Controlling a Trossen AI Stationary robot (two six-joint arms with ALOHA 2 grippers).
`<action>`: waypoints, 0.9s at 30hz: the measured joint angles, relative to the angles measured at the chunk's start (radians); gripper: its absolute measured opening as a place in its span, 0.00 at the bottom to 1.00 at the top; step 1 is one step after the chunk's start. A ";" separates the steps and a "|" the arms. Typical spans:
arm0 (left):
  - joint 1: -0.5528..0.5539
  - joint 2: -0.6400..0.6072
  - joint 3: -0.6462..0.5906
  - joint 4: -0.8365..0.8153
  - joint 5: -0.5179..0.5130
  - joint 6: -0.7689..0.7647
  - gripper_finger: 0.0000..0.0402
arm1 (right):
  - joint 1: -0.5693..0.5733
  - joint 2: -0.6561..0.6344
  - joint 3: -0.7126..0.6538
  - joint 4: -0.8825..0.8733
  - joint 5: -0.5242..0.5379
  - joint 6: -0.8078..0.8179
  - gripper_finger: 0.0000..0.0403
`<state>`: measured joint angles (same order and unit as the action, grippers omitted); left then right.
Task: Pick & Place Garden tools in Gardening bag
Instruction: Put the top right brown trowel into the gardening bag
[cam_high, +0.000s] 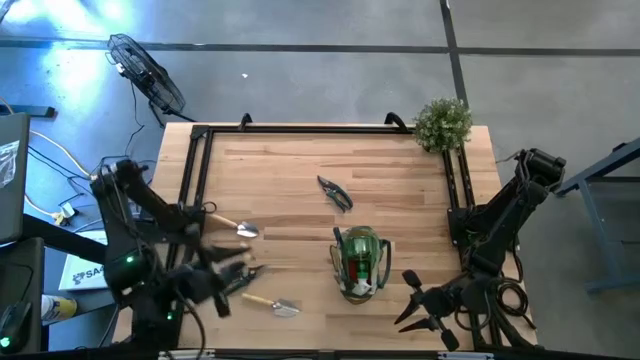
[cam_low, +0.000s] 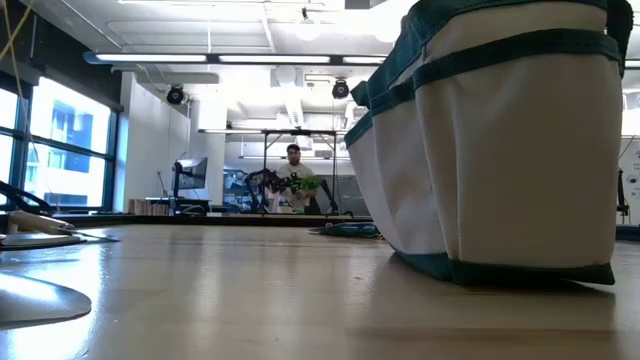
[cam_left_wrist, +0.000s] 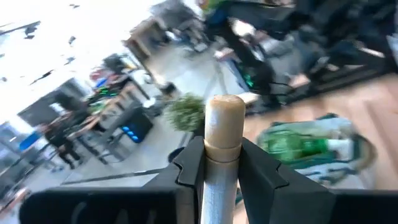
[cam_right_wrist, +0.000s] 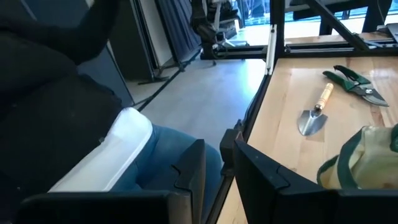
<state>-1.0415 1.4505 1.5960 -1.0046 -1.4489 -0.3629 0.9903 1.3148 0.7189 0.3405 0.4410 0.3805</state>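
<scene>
The gardening bag (cam_high: 360, 262) (cam_low: 500, 150) stands on its base near the table's front middle, with a green spray bottle (cam_high: 360, 248) and a red piece inside. Two wooden-handled trowels (cam_high: 236, 228) (cam_high: 275, 304) and the pruning shears (cam_high: 335, 192) lie flat on the table. Left of the bag, above the table, my blurred left gripper (cam_high: 232, 272) (cam_left_wrist: 222, 162) is shut on a wooden-handled tool (cam_left_wrist: 224, 124) whose metal end is hidden. My right gripper (cam_high: 425, 310) (cam_right_wrist: 216, 163) waits at the front right, with a narrow gap between its fingers and nothing in it. My left gripper pinches the tool's wooden handle (cam_left_wrist: 222, 146) between its two fingers, a little below the rounded free end (cam_left_wrist: 224, 109), which sticks out past the fingertips. The fingers lie along the handle. The tool is lifted clear of the table; its lower part is hidden by the gripper.
A bushy green plant (cam_high: 442, 122) stands at the far right corner. A black frame (cam_high: 200, 170) runs along the table's left, far and right sides. A person's leg (cam_right_wrist: 149, 155) shows beyond the table's near edge, and another person (cam_low: 293, 160) stands far behind.
</scene>
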 joint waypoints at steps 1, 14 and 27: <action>-0.023 -0.028 -0.065 -0.048 -0.033 -0.110 0.16 | -0.002 0.000 0.000 0.007 0.002 -0.001 0.18; 0.021 -0.235 -0.881 0.511 -0.121 -0.536 0.16 | -0.067 0.000 0.000 0.106 0.001 -0.053 0.18; 0.051 -0.236 -0.911 0.870 0.083 -0.124 0.16 | -0.117 0.000 0.000 0.106 -0.033 -0.037 0.18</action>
<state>-0.9908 1.2140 0.6846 -0.1349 -1.3664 -0.4871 0.8737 1.3148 0.7189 0.4461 0.4084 0.3436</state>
